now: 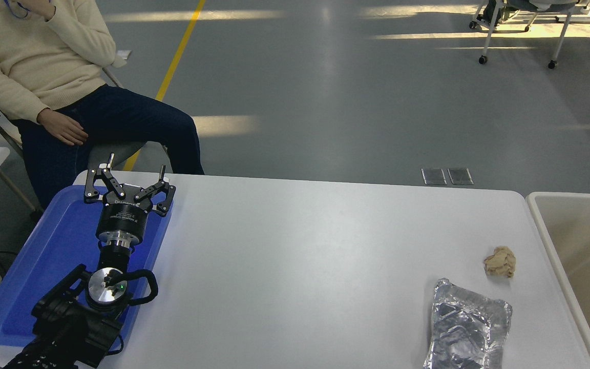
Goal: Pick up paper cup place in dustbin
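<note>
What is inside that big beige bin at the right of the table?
The part of the dustbin in view shows only bare beige wall and floor, no paper cup. The rest of it runs past the picture's edge, so what lies there cannot be seen.
</note>
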